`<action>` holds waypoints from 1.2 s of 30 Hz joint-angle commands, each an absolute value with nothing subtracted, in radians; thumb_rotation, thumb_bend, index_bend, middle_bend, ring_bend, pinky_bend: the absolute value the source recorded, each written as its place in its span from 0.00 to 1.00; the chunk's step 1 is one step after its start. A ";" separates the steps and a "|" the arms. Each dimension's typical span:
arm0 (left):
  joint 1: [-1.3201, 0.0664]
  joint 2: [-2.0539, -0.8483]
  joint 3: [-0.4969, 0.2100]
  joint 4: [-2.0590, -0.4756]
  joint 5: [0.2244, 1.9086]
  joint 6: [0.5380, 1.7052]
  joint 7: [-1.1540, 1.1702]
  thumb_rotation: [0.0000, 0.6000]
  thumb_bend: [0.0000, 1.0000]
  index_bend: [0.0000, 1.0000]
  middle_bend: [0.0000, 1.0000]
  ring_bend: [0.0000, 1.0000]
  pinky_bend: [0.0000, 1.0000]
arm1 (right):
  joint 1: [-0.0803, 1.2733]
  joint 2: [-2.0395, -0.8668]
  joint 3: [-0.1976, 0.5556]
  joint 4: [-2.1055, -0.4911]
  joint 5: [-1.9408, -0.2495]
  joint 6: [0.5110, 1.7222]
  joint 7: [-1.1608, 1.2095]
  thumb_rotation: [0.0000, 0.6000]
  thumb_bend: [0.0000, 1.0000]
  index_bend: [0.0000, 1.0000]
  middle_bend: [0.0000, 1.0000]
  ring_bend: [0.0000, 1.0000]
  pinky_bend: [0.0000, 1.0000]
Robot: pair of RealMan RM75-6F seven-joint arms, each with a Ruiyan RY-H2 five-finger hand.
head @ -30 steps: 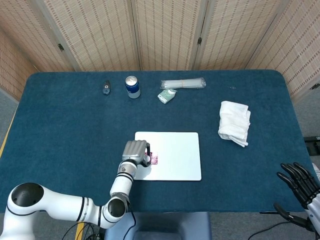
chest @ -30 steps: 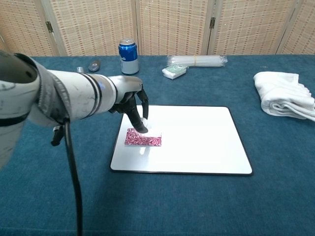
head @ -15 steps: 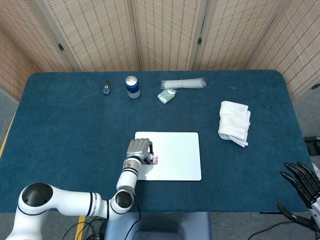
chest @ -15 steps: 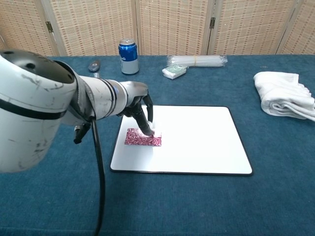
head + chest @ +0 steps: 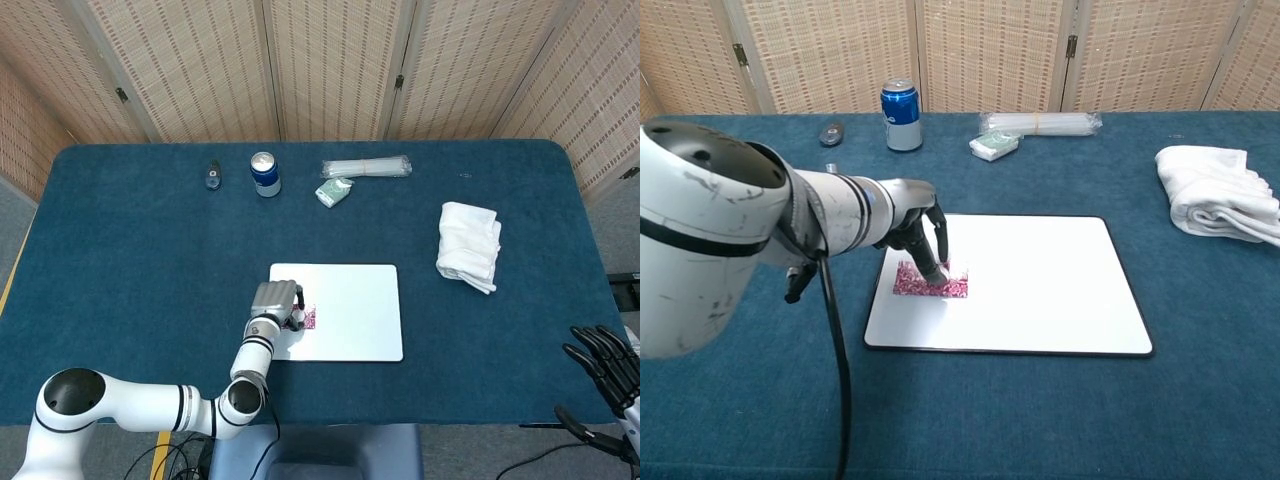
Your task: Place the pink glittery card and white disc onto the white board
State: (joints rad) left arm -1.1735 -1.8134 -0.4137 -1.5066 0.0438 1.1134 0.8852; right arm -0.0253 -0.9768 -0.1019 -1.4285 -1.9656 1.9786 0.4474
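Fingers [image 5: 931, 252] of my left hand [image 5: 915, 225] reach down onto the pink glittery card [image 5: 930, 283] lying on the white board [image 5: 1040, 290], whether gripping I cannot tell; my right hand [image 5: 605, 360] hangs spread, holding nothing

— What is seen behind the counter [image 5: 120, 240]?
— Folding screens [image 5: 330, 65] of woven beige panels, joined by dark hinges.
— And the counter itself?
— It is covered in deep blue cloth, evenly lit; grey floor [image 5: 12, 225] is glimpsed beside it.

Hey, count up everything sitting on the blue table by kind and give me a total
Whiteboard: 1
Pink glittery card: 1
Blue soda can: 1
White towel: 1
Clear plastic packet: 1
Small green-white packet: 1
Small dark object: 1
White disc: 1
Total: 8
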 commanded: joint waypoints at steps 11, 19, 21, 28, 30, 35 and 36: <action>-1.097 -1.655 -0.368 -1.827 0.190 1.234 0.848 1.00 0.31 0.42 1.00 1.00 1.00 | -0.020 -0.978 -0.102 -1.438 -1.971 1.955 0.424 1.00 0.21 0.00 0.00 0.00 0.00; -0.748 -1.254 0.056 -2.297 0.838 1.390 0.673 0.92 0.30 0.06 0.63 0.54 0.59 | -0.014 -0.986 -0.098 -1.466 -1.950 1.911 0.374 1.00 0.21 0.00 0.00 0.00 0.00; -0.616 -1.176 0.218 -2.250 1.134 1.436 0.554 0.93 0.29 0.01 0.42 0.33 0.45 | -0.004 -0.989 -0.096 -1.496 -1.939 1.865 0.328 1.00 0.21 0.00 0.00 0.00 0.00; -0.273 -1.149 0.361 -1.829 1.519 1.782 0.289 1.00 0.28 0.00 0.17 0.13 0.33 | 0.029 -1.021 -0.066 -1.615 -1.845 1.690 0.110 1.00 0.21 0.00 0.00 0.00 0.00; -0.209 -1.172 0.324 -1.726 1.487 1.838 0.237 1.00 0.28 0.00 0.13 0.13 0.33 | 0.036 -1.037 -0.051 -1.647 -1.796 1.639 0.040 1.00 0.21 0.00 0.00 0.00 0.00; -0.122 -1.197 0.252 -1.573 1.450 1.887 0.117 1.00 0.27 0.00 0.10 0.13 0.32 | 0.061 -1.074 -0.015 -1.706 -1.682 1.539 -0.075 1.00 0.21 0.00 0.00 0.00 0.00; -0.115 -1.193 0.242 -1.562 1.469 1.907 0.117 1.00 0.27 0.00 0.10 0.13 0.31 | 0.064 -1.079 -0.010 -1.711 -1.669 1.528 -0.091 1.00 0.21 0.00 0.00 0.00 0.00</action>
State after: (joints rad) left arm -0.2652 -1.2281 0.2292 -1.7528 1.5178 1.7619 0.2672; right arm 0.0477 -1.0565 -0.0322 -1.6808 -1.7073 1.5686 -0.0459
